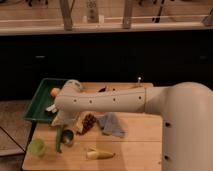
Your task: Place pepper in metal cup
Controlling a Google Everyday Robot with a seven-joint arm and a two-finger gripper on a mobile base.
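The pepper [59, 138] is a slim dark-green piece standing nearly upright over the wooden table [140, 145], its upper end right under my gripper [63, 123]. The metal cup [68, 138] is a small grey cylinder on the table, just right of the pepper and touching or almost touching it. My gripper hangs at the end of the white arm [105, 100], which reaches in from the right, and sits directly above the pepper and the cup's left rim. The arm's wrist hides the top of the pepper.
A pale-green plastic cup [36, 146] stands at the table's front left. A pale yellow banana-like piece [100, 153] lies in front. A blue-grey cloth [111, 124] and a brown item [89, 121] lie mid-table. A green tray [40, 102] holding an orange item [55, 92] sits at the back left.
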